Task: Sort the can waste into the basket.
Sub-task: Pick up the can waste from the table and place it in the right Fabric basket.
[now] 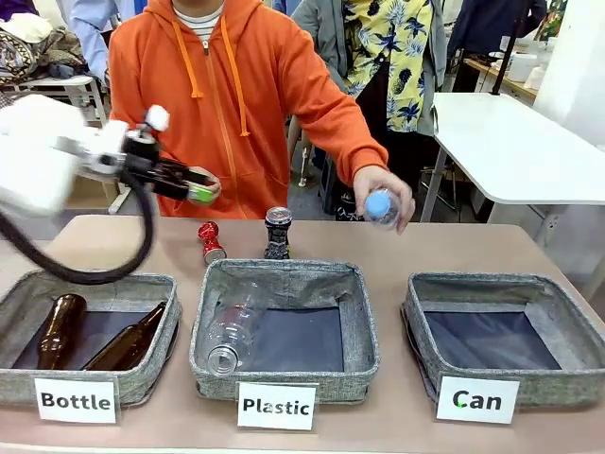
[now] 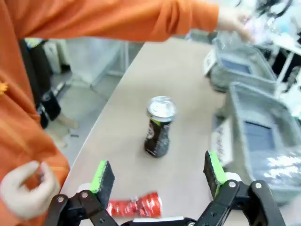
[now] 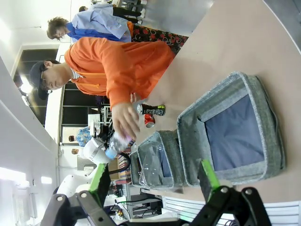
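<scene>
Two crushed cans are at the table's far side behind the middle basket: a red can and a dark printed can. My left gripper hovers open above and left of the red can, close to the person's hand. In the left wrist view the left gripper stands open, with the dark can ahead of it and the red can lying low between the fingers. The grey basket labelled "Can" sits at the front right. My right gripper hangs open off to the side of that basket.
The "Bottle" basket holds two brown bottles. The "Plastic" basket holds a clear bottle. The person in an orange hoodie holds a blue-capped plastic bottle over the table's far edge. A white table stands behind on the right.
</scene>
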`<action>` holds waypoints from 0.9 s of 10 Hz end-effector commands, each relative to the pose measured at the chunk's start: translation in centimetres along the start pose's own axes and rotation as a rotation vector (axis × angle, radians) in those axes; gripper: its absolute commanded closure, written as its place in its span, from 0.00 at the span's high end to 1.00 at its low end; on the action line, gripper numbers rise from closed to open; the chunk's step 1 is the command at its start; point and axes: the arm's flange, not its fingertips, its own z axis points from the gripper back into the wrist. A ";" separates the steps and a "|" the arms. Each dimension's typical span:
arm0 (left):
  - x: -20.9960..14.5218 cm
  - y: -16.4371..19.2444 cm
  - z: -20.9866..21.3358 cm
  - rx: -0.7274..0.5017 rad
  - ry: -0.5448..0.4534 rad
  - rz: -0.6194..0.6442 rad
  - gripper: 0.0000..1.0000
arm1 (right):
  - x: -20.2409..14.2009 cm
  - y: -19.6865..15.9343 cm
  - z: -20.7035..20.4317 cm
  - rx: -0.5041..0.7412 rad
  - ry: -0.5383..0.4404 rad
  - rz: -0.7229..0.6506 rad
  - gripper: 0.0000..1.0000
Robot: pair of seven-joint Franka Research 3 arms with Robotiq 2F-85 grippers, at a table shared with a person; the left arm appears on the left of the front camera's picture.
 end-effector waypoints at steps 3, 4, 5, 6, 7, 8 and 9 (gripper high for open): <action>-7.8 -13.4 19.0 0.029 -0.353 -0.091 1.00 | 0.3 0.2 0.0 0.031 -0.012 0.022 1.00; -9.7 -15.3 19.9 0.055 -0.402 -0.096 1.00 | 0.3 0.2 0.0 0.031 -0.012 0.022 1.00; -11.0 -15.6 20.0 0.084 -0.441 -0.084 1.00 | 0.3 0.2 0.0 0.031 -0.012 0.022 1.00; -11.4 -15.2 20.0 0.078 -0.448 -0.082 1.00 | 0.3 0.2 0.0 0.031 -0.012 0.022 1.00; -11.2 -14.7 19.9 0.056 -0.450 -0.086 1.00 | 0.3 0.2 0.0 0.031 -0.012 0.022 1.00; -10.8 -14.0 19.7 0.045 -0.443 -0.082 1.00 | 0.3 0.2 0.0 0.031 -0.012 0.022 1.00; -9.8 -12.7 19.2 0.010 -0.405 -0.062 1.00 | 0.3 0.2 0.0 0.031 -0.012 0.022 1.00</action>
